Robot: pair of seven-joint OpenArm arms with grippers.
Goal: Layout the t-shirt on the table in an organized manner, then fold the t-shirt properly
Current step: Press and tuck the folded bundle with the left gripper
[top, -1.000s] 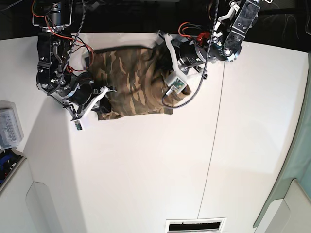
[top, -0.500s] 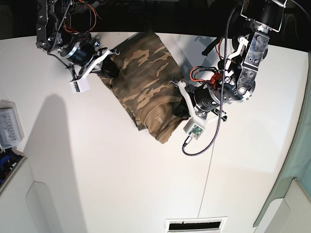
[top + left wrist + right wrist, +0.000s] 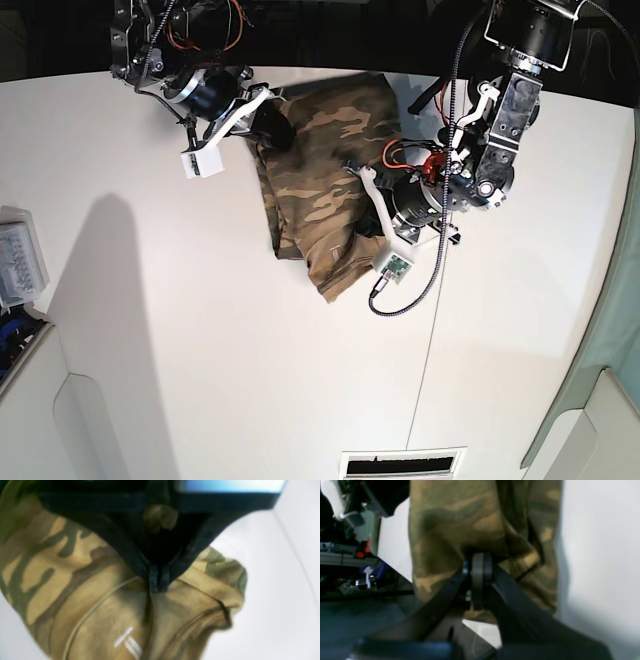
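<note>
Camouflage-print soft cloth t-shirt [image 3: 320,190] in olive, brown and tan is seen bunched at the far middle of the large flat white surface [image 3: 250,370], held between both arms, part lifted, part draped.

Left hand [image 3: 158,581]: fingers pressed together, pinching a fold of the t-shirt where the plain tan inner cloth and a small white printed label [image 3: 128,642] show. In the base view this hand [image 3: 368,215] sits at the shirt's near right edge.

Right hand [image 3: 478,562]: fingers likewise pressed together on a gathered fold of camouflage cloth; in the base view it [image 3: 272,128] is at the far left edge.

Step judged: spreading, not yet folding. To be done well, both pinches are best kept firm and drawn apart evenly until the cloth is taut, then lowered flat. Which edges are held cannot be told; a collar or double layer caught in a pinch would leave the shirt twisted.
</note>
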